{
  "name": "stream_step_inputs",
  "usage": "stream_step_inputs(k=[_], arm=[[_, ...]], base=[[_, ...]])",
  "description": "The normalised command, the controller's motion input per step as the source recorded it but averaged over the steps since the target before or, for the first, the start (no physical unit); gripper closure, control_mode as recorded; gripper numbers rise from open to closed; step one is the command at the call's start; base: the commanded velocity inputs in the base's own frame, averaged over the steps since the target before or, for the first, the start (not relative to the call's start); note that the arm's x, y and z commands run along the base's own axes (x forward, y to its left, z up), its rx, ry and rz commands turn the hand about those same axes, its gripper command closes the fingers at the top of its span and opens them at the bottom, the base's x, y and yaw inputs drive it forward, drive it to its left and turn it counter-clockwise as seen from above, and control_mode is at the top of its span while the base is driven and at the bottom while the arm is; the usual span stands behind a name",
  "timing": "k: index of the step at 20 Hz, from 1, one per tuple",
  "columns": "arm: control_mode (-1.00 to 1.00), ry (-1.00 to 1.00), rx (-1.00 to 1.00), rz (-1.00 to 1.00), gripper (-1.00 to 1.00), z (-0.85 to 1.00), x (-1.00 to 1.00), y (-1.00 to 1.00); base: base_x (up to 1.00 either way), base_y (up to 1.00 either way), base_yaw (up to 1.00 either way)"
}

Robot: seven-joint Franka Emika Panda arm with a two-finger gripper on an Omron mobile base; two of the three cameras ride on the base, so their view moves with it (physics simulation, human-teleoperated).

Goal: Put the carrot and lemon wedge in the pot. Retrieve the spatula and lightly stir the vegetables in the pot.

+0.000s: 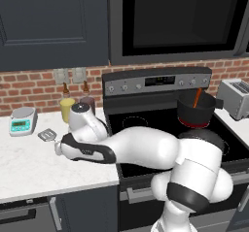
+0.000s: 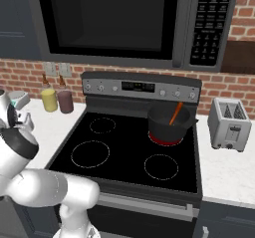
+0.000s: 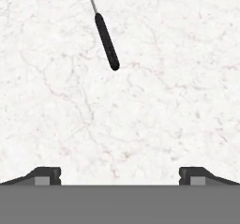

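End effector (image 3: 120, 175) wide, empty, above counter (image 3: 154, 110); centre it over spatula (image 3: 104, 35) handle before descending.

Red brick wall (image 1: 29, 88), dark cabinets (image 1: 48, 24), white marble counter (image 1: 34, 163).

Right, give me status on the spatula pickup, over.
Jaws open, empty, above the counter. Spatula lies flat on it, ahead of the gripper, untouched. Carrot stands in the pot. Nothing in the way.

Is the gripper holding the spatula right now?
No, the spatula lies on the white counter, ahead of the open gripper.
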Motion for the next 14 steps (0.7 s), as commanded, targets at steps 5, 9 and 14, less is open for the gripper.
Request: stream_step_inputs(k=[5,9,14], arm=[[-1.00,0.00,0.00,0.00,-1.00,-0.29,0.37,0.00],[-1.00,0.00,0.00,0.00,-1.00,-0.28,0.41,0.02],[-1.00,0.00,0.00,0.00,-1.00,-0.20,0.39,0.23]], base=[[0.00,0.00,0.00],[0.00,0.00,0.00],[0.00,0.00,0.00]])
